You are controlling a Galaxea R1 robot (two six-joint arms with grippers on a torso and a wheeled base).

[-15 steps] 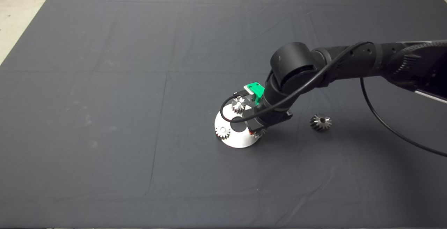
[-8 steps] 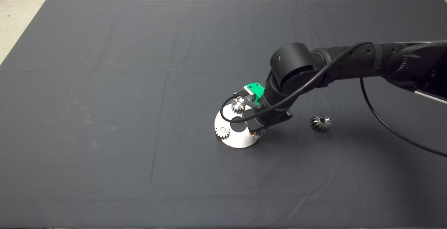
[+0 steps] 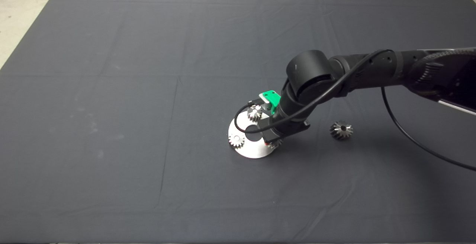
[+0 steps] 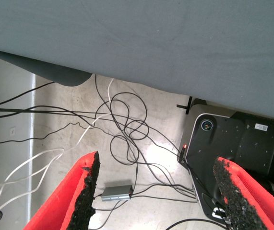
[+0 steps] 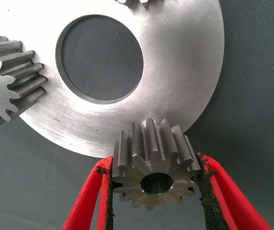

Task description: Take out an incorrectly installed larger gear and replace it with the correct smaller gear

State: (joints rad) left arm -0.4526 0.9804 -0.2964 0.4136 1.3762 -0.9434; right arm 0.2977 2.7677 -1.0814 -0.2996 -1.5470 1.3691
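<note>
My right gripper [image 3: 273, 142] is shut on the smaller gear [image 5: 155, 177], with a red finger pressed against each side of its teeth. It holds the gear at the near right edge of a round steel plate [image 3: 254, 151] with a centre hole. In the right wrist view the gear overlaps the plate's [image 5: 184, 72] rim. Two other small gears [image 3: 254, 113] [image 3: 237, 140] sit on the plate. The larger gear [image 3: 341, 130] lies on the mat, right of the plate, apart from the arm. My left gripper [image 4: 156, 191] is open and empty, out of the head view.
The dark mat [image 3: 111, 87] spreads wide around the plate. The right arm and its black cable [image 3: 409, 132] reach in from the right, above the larger gear. The left wrist view shows the mat's edge, floor cables [image 4: 122, 129] and a black base.
The right arm's wrist has sunk a little and tilted. The gripper stays at the plate's edge with the smaller gear. The larger gear has not moved.
</note>
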